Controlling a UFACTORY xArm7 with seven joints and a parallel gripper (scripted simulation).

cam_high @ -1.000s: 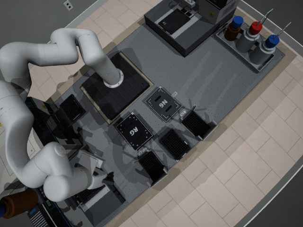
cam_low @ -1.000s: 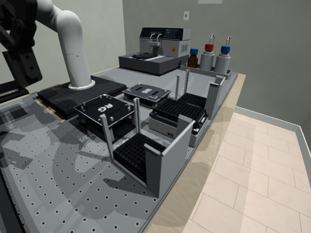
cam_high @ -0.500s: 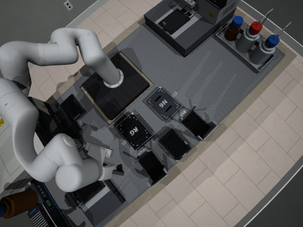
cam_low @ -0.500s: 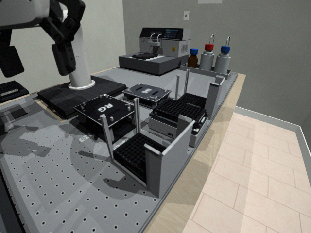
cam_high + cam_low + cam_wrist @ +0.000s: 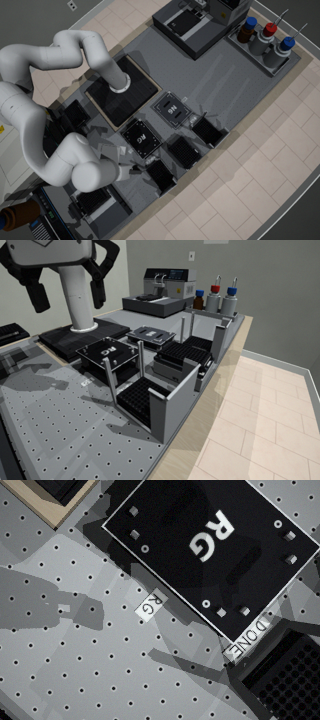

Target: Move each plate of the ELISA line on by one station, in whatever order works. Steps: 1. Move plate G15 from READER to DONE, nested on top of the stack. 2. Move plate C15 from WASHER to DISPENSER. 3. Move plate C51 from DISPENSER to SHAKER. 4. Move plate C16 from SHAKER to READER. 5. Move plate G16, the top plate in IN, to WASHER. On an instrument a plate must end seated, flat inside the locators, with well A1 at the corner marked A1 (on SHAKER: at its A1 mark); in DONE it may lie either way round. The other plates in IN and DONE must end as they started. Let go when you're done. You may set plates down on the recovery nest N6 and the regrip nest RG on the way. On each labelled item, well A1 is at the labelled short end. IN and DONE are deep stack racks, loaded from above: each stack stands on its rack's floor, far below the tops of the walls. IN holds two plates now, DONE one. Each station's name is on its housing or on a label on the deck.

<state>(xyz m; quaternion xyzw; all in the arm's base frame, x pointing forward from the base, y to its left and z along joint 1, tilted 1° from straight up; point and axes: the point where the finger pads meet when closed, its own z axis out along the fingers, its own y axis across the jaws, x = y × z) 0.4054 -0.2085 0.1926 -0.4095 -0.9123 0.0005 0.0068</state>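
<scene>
My gripper is open and empty. It hangs high above the deck, left of the DONE rack, and also shows in the overhead view. A black plate lies low inside the DONE rack; its corner shows in the wrist view beside the DONE label. Another black plate sits on the station between the racks. The IN rack holds black plates. One plate sits on the far instrument, one on the left instrument, and one on the near-left instrument. Plate labels are too small to read.
The regrip nest RG is empty and lies just beyond my gripper. The nest N6 is empty too. The arm's black base plate sits behind RG. Three bottles stand at the far right. Tall rack walls and posts rise around DONE.
</scene>
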